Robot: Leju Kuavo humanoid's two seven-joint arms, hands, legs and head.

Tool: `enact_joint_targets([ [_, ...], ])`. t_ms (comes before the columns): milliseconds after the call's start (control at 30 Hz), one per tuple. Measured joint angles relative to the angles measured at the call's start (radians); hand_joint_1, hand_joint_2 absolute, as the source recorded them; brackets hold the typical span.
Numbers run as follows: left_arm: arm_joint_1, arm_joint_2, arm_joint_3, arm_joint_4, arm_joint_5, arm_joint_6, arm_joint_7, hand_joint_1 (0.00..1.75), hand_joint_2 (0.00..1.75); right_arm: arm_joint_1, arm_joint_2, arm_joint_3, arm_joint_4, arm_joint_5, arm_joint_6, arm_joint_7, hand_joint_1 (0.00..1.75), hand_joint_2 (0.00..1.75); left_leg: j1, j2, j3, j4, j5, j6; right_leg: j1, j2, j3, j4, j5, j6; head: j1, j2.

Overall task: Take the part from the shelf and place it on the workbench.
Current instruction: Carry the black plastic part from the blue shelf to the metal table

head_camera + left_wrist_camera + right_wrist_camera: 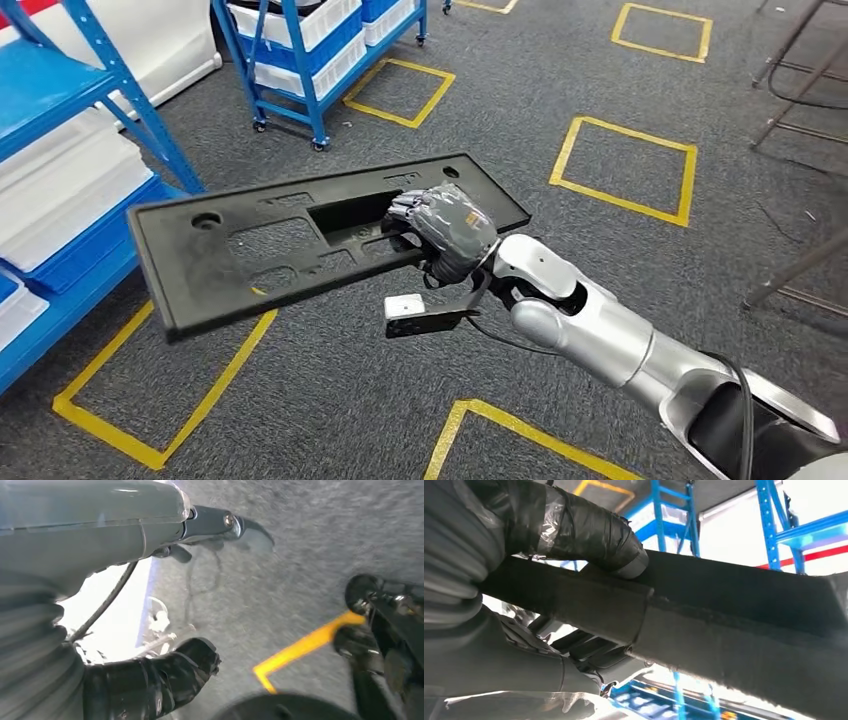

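Grey carpet floor (560,90) marked with yellow tape squares (622,165), several across the far and near areas. Blue metal shelf (60,150) at the left, carrying white bins and blue trays; a second blue rack on casters (315,55) stands at the far centre-left, loaded with white crates. Dark metal chair or stand legs at the far right edge.

Item: part (300,235), a long flat black plastic panel with a rectangular opening near its middle, round holes toward each end, and moulded recesses. Position: held in the air over the floor, centre of the head view, tilted with its left end lower and nearer; left part overlapping the foot of the shelf's upright in that view, left end just beside the lower blue tray.

Right hand (445,230): grey, wrapped in tape, fingers curled through the central opening and clamped on the panel's edge. In the right wrist view the taped thumb (589,535) presses on one face of the part (734,625), with the other fingers under it. Silver arm enters from the lower right.

Left hand (150,680): seen over carpet and a yellow tape corner, fingers apart, holding nothing.
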Motion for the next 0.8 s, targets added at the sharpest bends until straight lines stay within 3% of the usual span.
enact_joint_targets([
  [67,0.001,0.004,0.000,0.000,-0.001,-0.003,0.003,0.00,1.75,-0.002,0.027,0.012,0.008,0.009,-0.002,0.015,1.75,1.75,-0.002,-0.007,0.014,0.039,0.027,0.006,0.005,0.028,-0.028,0.004,0.022,0.000,0.000,0.000],
  [100,0.001,0.006,0.000,0.000,-0.003,-0.004,0.004,0.00,1.75,-0.002,0.034,0.019,0.011,0.010,-0.003,0.018,1.75,1.75,-0.004,-0.014,0.046,0.005,0.055,0.012,0.007,0.040,-0.041,0.007,0.032,0.001,0.000,0.000],
  [167,0.000,0.010,0.000,0.000,-0.004,-0.004,0.005,0.00,1.75,-0.002,0.045,0.028,0.014,0.010,-0.008,0.021,1.75,1.75,-0.007,-0.051,0.142,-0.133,0.082,0.029,0.008,0.059,-0.063,0.016,0.045,0.005,0.000,0.000],
  [233,0.002,0.014,0.000,-0.001,-0.006,-0.006,0.004,0.00,1.75,-0.003,0.050,0.034,0.016,0.008,-0.013,0.024,1.75,1.75,-0.009,-0.078,0.207,-0.236,0.069,0.037,0.007,0.074,-0.076,0.024,0.057,0.013,0.000,0.000],
  [333,0.001,0.013,0.000,-0.001,-0.008,-0.008,0.003,0.00,1.75,-0.003,0.053,0.040,0.019,0.008,-0.018,0.027,1.75,1.75,-0.007,-0.052,0.217,-0.270,0.072,0.041,0.006,0.088,-0.089,0.027,0.070,0.030,0.000,0.000],
  [400,0.002,0.013,0.000,-0.001,-0.012,-0.010,0.003,0.00,1.75,-0.007,0.056,0.044,0.021,0.008,-0.019,0.029,1.75,1.75,-0.002,-0.026,0.216,-0.283,0.087,0.051,0.006,0.057,-0.113,0.077,0.031,0.040,0.002,0.000],
  [467,0.005,0.013,0.000,-0.001,-0.019,-0.013,0.003,0.00,1.75,-0.010,0.062,0.048,0.024,0.008,-0.019,0.033,1.75,1.75,-0.002,0.000,0.207,-0.286,0.096,0.055,-0.003,0.016,-0.160,0.198,-0.046,0.052,0.003,0.000],
  [533,0.007,0.014,0.000,-0.001,-0.025,-0.013,0.004,0.00,1.75,-0.011,0.067,0.055,0.028,0.008,-0.018,0.036,1.75,1.75,-0.002,0.025,0.195,-0.282,0.101,0.051,-0.020,0.002,-0.186,0.291,-0.087,0.064,0.002,0.000],
  [567,0.007,0.015,0.000,-0.001,-0.026,-0.013,0.004,0.00,1.75,-0.011,0.068,0.057,0.030,0.008,-0.018,0.038,1.75,1.75,-0.001,0.036,0.189,-0.279,0.103,0.049,-0.028,-0.003,-0.172,0.285,-0.082,0.071,0.003,0.000],
  [600,0.008,0.015,0.000,-0.001,-0.027,-0.012,0.004,0.00,1.75,-0.011,0.068,0.059,0.032,0.008,-0.018,0.040,1.75,1.75,0.001,0.047,0.184,-0.275,0.104,0.045,-0.035,-0.010,-0.137,0.241,-0.062,0.076,0.002,0.000],
  [667,0.007,0.016,0.000,-0.001,-0.031,-0.011,0.004,0.00,1.75,-0.014,0.069,0.060,0.033,0.008,-0.018,0.042,1.75,1.75,0.002,0.064,0.178,-0.264,0.101,0.035,-0.039,-0.043,-0.051,0.110,-0.025,0.083,0.002,0.000],
  [733,0.007,0.018,0.000,-0.002,-0.035,-0.008,0.002,0.00,1.75,-0.017,0.070,0.060,0.033,0.008,-0.018,0.042,1.75,1.75,0.000,0.078,0.176,-0.255,0.096,0.019,-0.032,-0.062,-0.012,0.042,-0.017,0.077,0.002,0.000],
  [800,0.005,0.018,0.000,-0.002,-0.037,-0.006,0.000,0.00,1.75,-0.019,0.072,0.060,0.034,0.008,-0.018,0.042,1.75,1.75,0.001,0.093,0.177,-0.253,0.095,0.006,-0.024,-0.048,-0.017,0.039,-0.017,0.062,0.002,0.000],
])
